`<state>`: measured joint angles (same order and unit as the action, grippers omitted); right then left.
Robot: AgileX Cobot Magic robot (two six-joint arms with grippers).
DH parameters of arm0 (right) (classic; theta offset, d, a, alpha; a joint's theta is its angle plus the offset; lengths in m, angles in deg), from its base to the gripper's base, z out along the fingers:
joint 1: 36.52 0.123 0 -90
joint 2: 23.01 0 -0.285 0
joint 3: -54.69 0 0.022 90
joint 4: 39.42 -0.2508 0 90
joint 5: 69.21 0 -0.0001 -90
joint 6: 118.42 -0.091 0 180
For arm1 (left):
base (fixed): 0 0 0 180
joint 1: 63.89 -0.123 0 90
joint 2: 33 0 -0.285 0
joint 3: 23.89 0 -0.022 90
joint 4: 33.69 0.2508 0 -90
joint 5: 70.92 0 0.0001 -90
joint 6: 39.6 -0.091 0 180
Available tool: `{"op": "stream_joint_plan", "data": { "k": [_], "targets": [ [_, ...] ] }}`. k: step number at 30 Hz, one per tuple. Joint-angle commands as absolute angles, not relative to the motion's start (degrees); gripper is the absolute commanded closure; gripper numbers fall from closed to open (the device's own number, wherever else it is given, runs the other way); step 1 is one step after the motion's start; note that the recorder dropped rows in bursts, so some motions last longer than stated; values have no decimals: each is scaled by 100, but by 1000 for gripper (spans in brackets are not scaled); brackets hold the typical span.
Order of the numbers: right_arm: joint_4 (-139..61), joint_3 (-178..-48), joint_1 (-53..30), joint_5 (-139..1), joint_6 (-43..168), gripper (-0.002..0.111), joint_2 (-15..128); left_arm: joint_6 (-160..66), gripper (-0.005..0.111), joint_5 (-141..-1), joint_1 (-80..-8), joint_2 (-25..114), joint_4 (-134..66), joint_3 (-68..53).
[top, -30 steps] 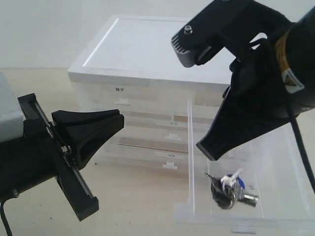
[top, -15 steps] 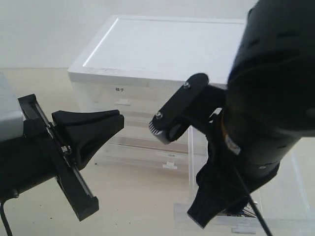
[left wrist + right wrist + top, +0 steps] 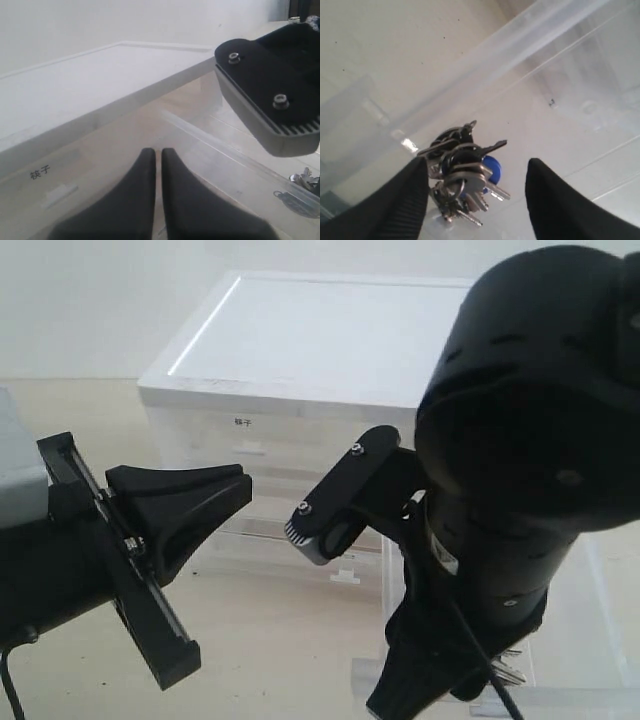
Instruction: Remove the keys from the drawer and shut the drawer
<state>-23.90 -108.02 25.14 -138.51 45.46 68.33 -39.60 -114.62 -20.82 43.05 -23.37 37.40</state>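
Pointing down into the drawer (image 3: 560,75), right hand (image 3: 477,162) spread open astride the keys (image 3: 465,177).

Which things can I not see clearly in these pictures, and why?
Right wrist view: whether the open right gripper touches the keys is unclear.
Exterior view: the right arm hides that gripper and almost all the keys.
Left wrist view: the picture's edge cuts off the keys.

The right gripper (image 3: 477,167) has dropped from above the drawer (image 3: 580,70) down into it, its jaws spreading wide; the keys (image 3: 465,175) now lie between them.
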Motion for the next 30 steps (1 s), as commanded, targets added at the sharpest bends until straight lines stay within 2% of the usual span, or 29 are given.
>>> {"op": "stream_joint_plan", "data": {
  "k": [1,3,4,6,10,13,16,19,23,27,30],
  "targets": [
    [-2652,-10804,2526,-13917,4697,70,6824,-3894,102,-11462,-2094,4274,-2316,3766],
    [-2652,-10804,2526,-13917,4706,84,6824,-3894,102,-11462,-2094,4274,-2316,3766],
    [-2565,-10804,2526,-13917,4770,97,6824,-3894,102,-11462,-2094,4274,-2316,3766],
    [-2209,-10804,2526,-13917,4790,108,6824,-3894,102,-11462,-2094,4274,-2316,3766],
    [-872,-10804,2517,-13917,4289,108,6764,-3761,102,-11461,-2094,4274,-2128,3766],
    [-659,-10816,2517,-13680,4260,108,6458,-2624,102,-11703,-2094,4274,-192,3766],
    [-375,-10816,2517,-13204,4234,108,5859,-1949,102,-11785,-2094,4274,891,3795],
    [484,-10816,2517,-13027,3747,108,5439,-1040,102,-12830,-2024,4326,2811,3791],
    [1650,-10816,2500,-13099,2882,108,5412,-728,102,-12014,-1653,4859,2659,3431],
    [1320,-10816,2035,-12719,2820,108,5412,-741,102,-12001,-1189,6195,2743,2732],
    [1200,-10816,1827,-12794,2804,108,5386,-1537,102,-11999,-957,7073,1986,2435]
  ]
}}
